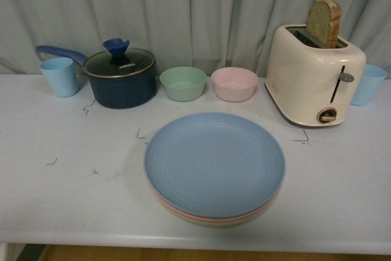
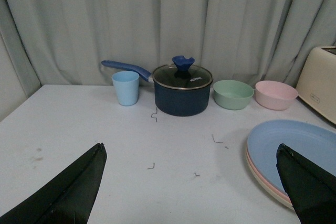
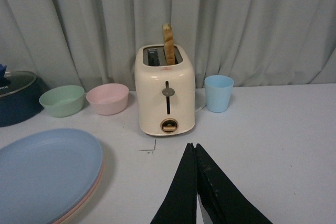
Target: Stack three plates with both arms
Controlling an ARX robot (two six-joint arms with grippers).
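Front view: the light blue plate (image 1: 214, 163) tops the pink plate (image 1: 183, 213) and beige plate (image 1: 235, 221), stacked mid-table (image 1: 61, 187); the pot lid (image 1: 120, 63) bears unreadable white lettering.
Left wrist view: left gripper (image 2: 191, 182) fingers spread wide, empty.
Right wrist view: right gripper (image 3: 196, 153) fingers pressed together before the toaster (image 3: 165, 95).

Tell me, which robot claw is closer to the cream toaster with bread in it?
Right. The right gripper sits just before the cream toaster; the left gripper is left of the stacked plates, nearer the dark blue saucepan.
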